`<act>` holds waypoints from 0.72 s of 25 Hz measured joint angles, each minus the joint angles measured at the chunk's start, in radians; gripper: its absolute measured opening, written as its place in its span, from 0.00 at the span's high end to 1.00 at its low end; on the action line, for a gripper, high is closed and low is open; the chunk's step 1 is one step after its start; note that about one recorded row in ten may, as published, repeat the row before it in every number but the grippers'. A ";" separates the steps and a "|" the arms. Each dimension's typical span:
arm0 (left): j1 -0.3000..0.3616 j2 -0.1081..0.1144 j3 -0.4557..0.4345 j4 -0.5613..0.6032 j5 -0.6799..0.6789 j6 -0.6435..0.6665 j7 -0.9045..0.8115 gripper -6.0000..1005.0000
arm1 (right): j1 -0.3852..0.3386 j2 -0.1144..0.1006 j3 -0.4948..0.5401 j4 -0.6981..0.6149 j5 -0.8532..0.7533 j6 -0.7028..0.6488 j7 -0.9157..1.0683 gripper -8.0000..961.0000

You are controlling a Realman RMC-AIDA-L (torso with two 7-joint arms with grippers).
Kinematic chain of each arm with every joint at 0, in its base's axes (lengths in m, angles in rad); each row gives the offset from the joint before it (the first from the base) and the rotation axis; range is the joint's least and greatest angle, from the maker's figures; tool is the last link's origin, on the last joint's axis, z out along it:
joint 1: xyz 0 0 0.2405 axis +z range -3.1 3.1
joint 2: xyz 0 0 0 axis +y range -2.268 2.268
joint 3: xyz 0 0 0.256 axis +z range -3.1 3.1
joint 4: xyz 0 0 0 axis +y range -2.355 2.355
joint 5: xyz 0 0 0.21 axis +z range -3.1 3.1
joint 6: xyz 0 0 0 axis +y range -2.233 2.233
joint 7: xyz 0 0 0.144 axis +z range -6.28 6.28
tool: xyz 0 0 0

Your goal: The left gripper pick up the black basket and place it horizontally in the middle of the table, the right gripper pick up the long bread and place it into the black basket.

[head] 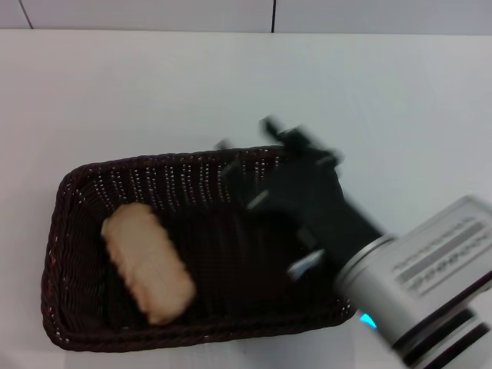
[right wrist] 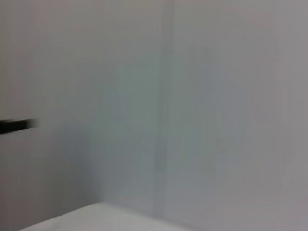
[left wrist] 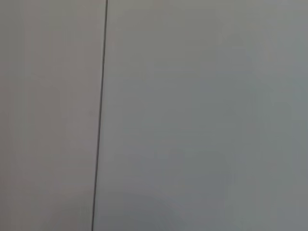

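The black basket [head: 84, 192] lies lengthwise on the white table [head: 384, 92], near the front edge of the head view. The long bread [head: 147, 263] lies inside the basket's left half, slanted, with its pale side up. My right gripper [head: 246, 134] on its grey-white wrist reaches in from the lower right and hangs over the basket's right half and back rim. Its fingers are apart and hold nothing. It is blurred by motion. My left gripper is out of view.
The white table stretches behind and to both sides of the basket. A wall with dark seams [head: 274, 15] stands at the far edge. The left wrist view shows only a pale surface with a dark seam [left wrist: 100, 120].
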 joint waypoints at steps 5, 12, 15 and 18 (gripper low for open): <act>0.001 -0.003 0.000 0.000 0.000 0.002 -0.001 0.19 | -0.053 0.008 0.047 -0.038 0.000 -0.214 -0.002 0.39; 0.001 -0.016 0.000 0.006 -0.003 -0.001 -0.004 0.19 | -0.114 0.077 0.091 -0.196 0.012 -0.651 -0.002 0.39; 0.003 -0.028 0.000 0.001 -0.003 -0.004 -0.004 0.19 | -0.115 0.120 0.121 -0.312 0.010 -0.815 0.013 0.39; 0.005 -0.034 0.000 0.002 -0.003 -0.005 -0.005 0.19 | -0.097 0.128 0.130 -0.399 0.025 -0.933 0.070 0.39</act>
